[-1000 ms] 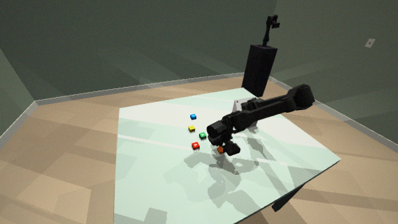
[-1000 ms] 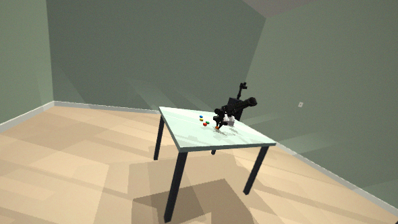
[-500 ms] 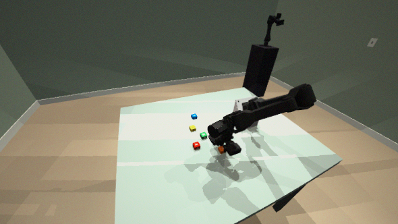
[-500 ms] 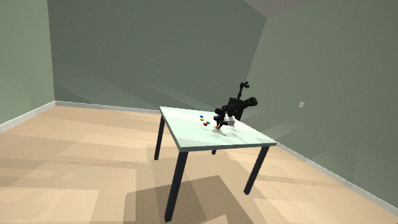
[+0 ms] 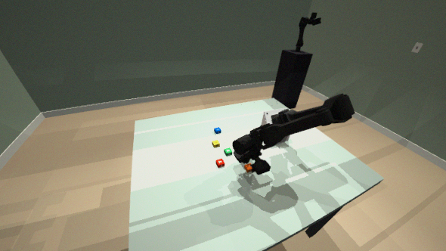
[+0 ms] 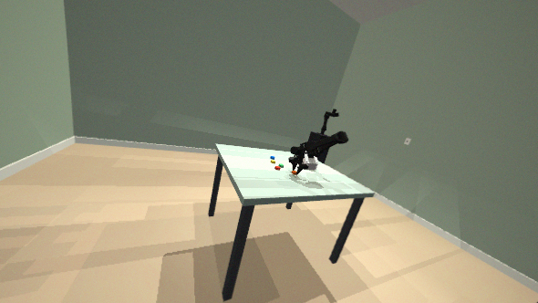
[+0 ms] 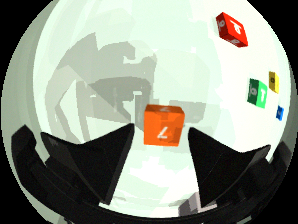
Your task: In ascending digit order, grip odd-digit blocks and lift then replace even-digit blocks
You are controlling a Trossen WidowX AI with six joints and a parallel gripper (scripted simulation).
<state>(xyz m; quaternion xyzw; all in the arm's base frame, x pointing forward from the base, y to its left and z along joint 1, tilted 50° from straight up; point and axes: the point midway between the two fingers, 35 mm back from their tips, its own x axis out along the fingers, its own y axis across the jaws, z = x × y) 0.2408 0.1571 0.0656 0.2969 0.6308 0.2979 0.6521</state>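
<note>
Reading from left to right in the top view, the pale table [image 5: 159, 215] [image 6: 255, 189] [image 7: 120, 30] carries five small blocks. The yellow block [image 5: 215, 144] [image 6: 273, 161] [image 7: 273, 81] is leftmost, with the blue block [image 5: 217, 130] [image 6: 273, 157] [image 7: 280, 113] near it, toward the far edge. The red block [image 5: 220, 162] [image 6: 277, 168] [image 7: 232, 30] lies nearer the front; its digit cannot be read with certainty. The green block [image 5: 227, 151] [image 6: 281, 165] [image 7: 257, 93] is next, apart from the red one.

The orange block [image 5: 248, 167] [image 6: 294, 172] [image 7: 164, 126] is rightmost, on the table, a 7 legible on its face in the wrist view. The pincer [image 5: 251, 164] [image 6: 295, 171] [image 7: 161, 129] is partly open around it, a visible gap at either side; nothing is gripped. The black arm [image 5: 302, 122] [image 6: 319, 143] reaches in from the right. Behind stands a dark pillar [image 5: 291, 75] [image 6: 314, 137] bearing a thin black stand [image 5: 301, 34] [image 6: 325, 123]. A small plate [image 5: 417, 47] [image 6: 407, 141] is fixed to the right-hand wall.
</note>
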